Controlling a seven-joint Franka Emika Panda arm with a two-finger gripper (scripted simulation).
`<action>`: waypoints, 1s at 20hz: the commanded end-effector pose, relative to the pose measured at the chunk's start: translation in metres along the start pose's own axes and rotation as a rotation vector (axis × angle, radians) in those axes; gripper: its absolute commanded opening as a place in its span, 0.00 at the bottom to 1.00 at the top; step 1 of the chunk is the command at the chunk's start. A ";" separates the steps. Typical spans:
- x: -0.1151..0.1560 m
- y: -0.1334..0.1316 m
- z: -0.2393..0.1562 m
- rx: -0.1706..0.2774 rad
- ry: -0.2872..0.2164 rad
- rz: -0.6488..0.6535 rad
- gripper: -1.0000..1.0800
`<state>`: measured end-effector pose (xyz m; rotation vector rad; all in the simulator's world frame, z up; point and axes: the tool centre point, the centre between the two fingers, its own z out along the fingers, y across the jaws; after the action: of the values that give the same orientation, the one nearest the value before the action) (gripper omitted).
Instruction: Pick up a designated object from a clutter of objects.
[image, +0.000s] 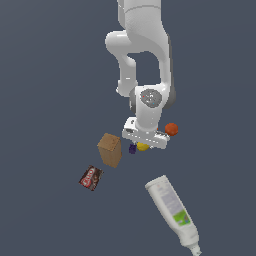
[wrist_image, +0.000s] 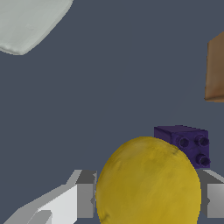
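The yellow lump lies under my hand in the exterior view, mostly hidden by it. In the wrist view the yellow lump fills the space between my two fingers. One finger and the other finger press against its opposite sides. My gripper is down at floor level, shut on the lump. The tiny dark purple piece sits right behind the lump, touching or almost touching it; it also shows in the exterior view.
A brown box stands to the exterior view's left of the hand, and it also shows in the wrist view. An orange ball lies to the right. A dark red packet and a white labelled bottle lie nearer the front.
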<state>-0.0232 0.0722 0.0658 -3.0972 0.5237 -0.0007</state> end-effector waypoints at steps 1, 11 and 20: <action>0.000 0.010 -0.015 0.001 0.001 0.000 0.00; -0.005 0.066 -0.094 0.002 0.000 0.001 0.00; -0.009 0.125 -0.179 0.004 -0.001 0.001 0.00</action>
<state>-0.0680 -0.0339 0.2295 -3.0935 0.5256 0.0002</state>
